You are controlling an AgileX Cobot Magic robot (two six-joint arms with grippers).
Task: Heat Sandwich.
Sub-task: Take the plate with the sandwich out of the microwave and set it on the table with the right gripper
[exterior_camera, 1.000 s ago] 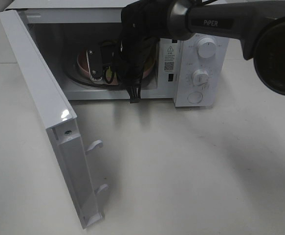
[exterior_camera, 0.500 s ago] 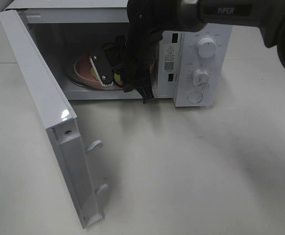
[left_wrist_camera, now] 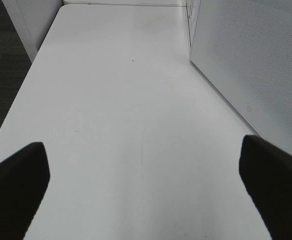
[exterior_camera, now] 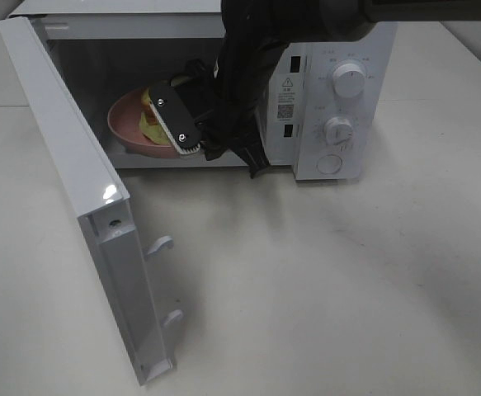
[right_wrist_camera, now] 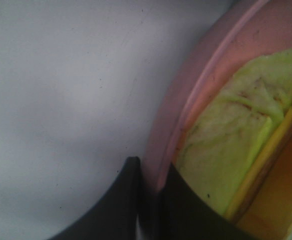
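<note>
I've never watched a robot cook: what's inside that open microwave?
Inside the microwave is a pink plate carrying the sandwich, its rim pinched by the right end effector. The black arm covers the right of the inside, so anything there is hidden.

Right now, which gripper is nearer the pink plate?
The right. The right gripper is shut on the rim of the plate, at the mouth of the microwave. The left gripper hangs open over the table beside the door, plate nowhere in its view.
</note>
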